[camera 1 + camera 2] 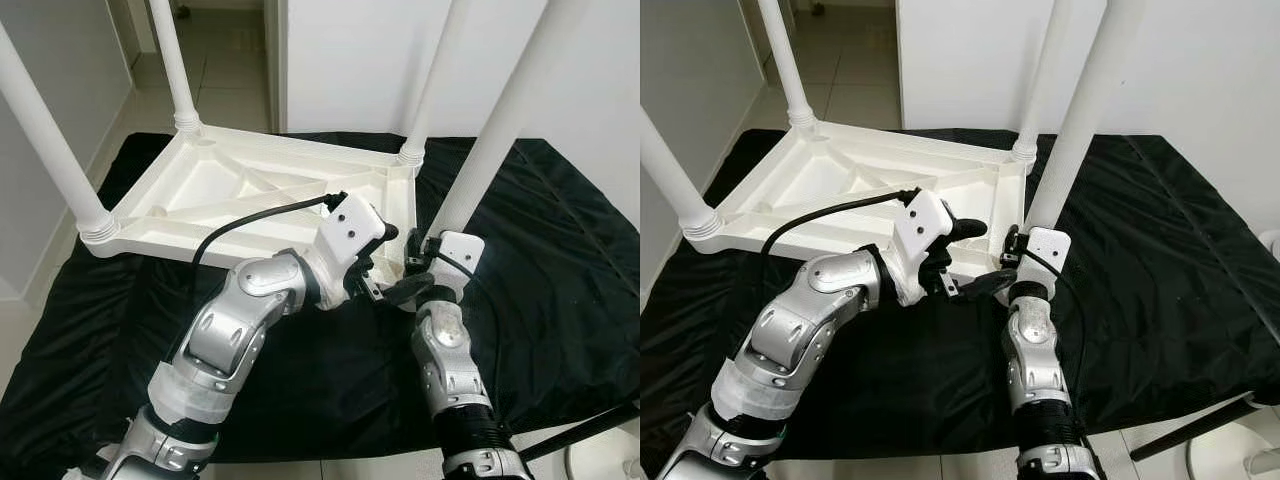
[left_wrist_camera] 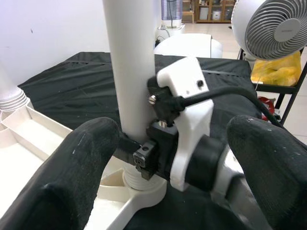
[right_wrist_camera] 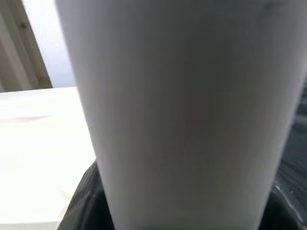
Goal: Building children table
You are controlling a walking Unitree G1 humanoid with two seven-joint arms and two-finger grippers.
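A white plastic children's table (image 1: pixel 250 190) lies upside down on a black cloth (image 1: pixel 560 250), all of its white legs standing up. My right gripper (image 1: pixel 420 262) is shut on the near right leg (image 1: pixel 500 130) just above its threaded base; that leg (image 3: pixel 187 115) is pressed close in the right wrist view. My left gripper (image 1: pixel 385 265) is open right beside it, at the table's near right corner. In the left wrist view its two black fingers (image 2: pixel 81 163) straddle the leg (image 2: pixel 132 62) and the right gripper's white housing (image 2: pixel 187 110) without touching.
The cloth covers the worktop around the table. A white wall rises behind the far legs, and a doorway opens at the back left. A white fan (image 2: pixel 273 28) and a yellow bag (image 2: pixel 283 72) stand off to the right. A black bar (image 1: pixel 580 430) crosses the near right corner.
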